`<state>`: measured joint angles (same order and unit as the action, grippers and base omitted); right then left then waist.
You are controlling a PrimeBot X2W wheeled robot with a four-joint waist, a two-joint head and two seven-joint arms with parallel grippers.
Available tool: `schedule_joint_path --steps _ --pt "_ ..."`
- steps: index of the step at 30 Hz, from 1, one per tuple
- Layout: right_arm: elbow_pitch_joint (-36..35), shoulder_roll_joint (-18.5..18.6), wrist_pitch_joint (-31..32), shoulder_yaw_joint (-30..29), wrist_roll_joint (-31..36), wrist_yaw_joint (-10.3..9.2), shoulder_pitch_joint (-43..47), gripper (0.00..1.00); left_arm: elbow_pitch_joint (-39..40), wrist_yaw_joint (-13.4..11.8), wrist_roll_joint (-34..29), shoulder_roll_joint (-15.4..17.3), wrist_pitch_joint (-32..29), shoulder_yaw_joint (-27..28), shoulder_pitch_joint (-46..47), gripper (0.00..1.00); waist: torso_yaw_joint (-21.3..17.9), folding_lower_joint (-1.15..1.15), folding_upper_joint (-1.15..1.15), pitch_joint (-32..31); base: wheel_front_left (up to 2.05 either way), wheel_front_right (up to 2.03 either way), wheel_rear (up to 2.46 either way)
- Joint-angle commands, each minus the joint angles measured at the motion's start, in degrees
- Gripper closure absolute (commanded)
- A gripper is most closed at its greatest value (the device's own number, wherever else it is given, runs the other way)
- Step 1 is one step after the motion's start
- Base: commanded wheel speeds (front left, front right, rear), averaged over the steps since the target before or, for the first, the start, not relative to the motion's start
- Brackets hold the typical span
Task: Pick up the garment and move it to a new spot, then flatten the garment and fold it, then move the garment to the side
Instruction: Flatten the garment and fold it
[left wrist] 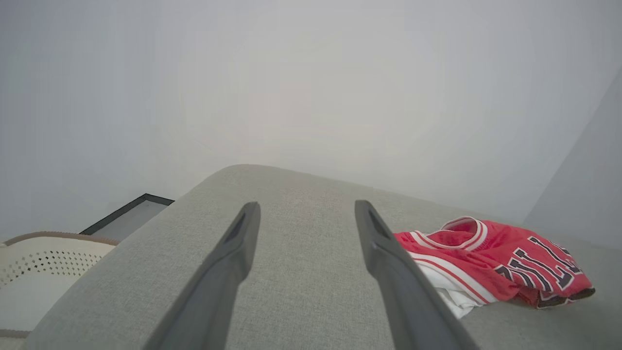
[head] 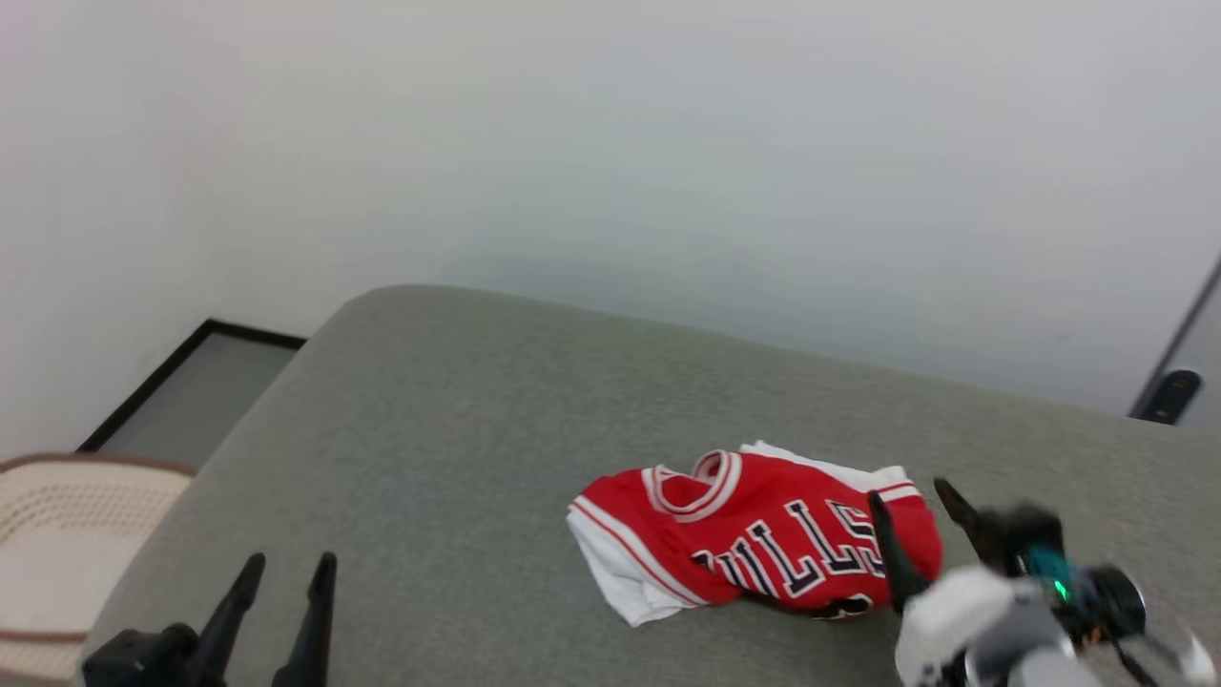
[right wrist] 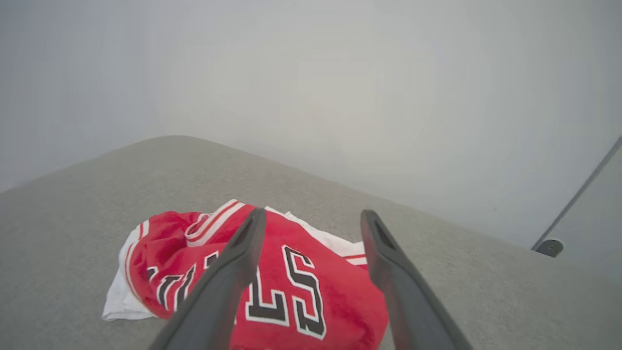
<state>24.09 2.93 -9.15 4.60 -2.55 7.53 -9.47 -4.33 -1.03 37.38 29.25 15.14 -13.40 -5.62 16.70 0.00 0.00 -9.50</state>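
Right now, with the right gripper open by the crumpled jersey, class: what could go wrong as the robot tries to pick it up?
1. The garment lies bunched in folds, so the right gripper, open at its lettered end, may pinch several layers and lift a tangled bundle.
2. The left gripper sits open well off to the side over the grey cushion; a one-handed lift would likely leave the garment dangling and harder to flatten.

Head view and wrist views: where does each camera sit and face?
Head: on the robot, facing forward and down at the garment on the grey cushion; left end effector lower left, right end effector lower right.
Left wrist: along the open left end effector over bare cushion; garment at right.
Right wrist: along the open right end effector, onto the garment.
All share the garment.
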Motion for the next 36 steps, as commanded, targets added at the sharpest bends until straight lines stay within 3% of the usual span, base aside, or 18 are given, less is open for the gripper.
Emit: schedule_joint_path --steps 1,4,10,18,27,36 --pt "1.6 0.29 2.41 0.02 -0.79 -0.08 -2.38 0.0 0.29 0.48 -0.47 -0.93 -0.01 0.61 0.12 0.0 2.47 0.0 0.0 0.89 0.0 0.0 0.0" --pt "5.36 2.16 8.97 2.82 -4.5 -0.08 -9.09 0.0 0.37 1.33 -0.97 -2.79 -0.01 1.32 0.33 0.0 3.67 0.0 0.0 1.81 0.0 0.0 0.0" --pt "13.46 11.49 21.42 15.87 -12.38 -0.09 -21.46 0.0 -0.01 3.06 -0.65 -6.0 0.0 2.28 0.24 0.0 5.9 0.0 0.0 3.84 0.0 0.0 0.0" --pt "22.44 17.37 35.27 31.8 -26.11 -0.09 -33.37 0.0 0.17 4.64 -1.0 -9.47 0.0 2.98 0.17 0.0 8.58 0.0 0.0 6.7 0.0 0.0 0.0" --pt "29.66 21.24 41.43 39.84 -33.92 -0.09 -44.27 0.0 1.11 6.64 -2.84 -14.14 0.0 4.2 0.87 0.0 10.88 0.0 0.0 12.68 0.0 0.0 0.0" --pt "33.18 22.84 45.67 44.91 -40.7 -0.09 -46.6 0.0 1.36 8.18 -5.12 -18.98 0.0 5.53 2.45 0.0 11.94 0.0 0.0 17.44 -0.06 -0.06 -0.06"
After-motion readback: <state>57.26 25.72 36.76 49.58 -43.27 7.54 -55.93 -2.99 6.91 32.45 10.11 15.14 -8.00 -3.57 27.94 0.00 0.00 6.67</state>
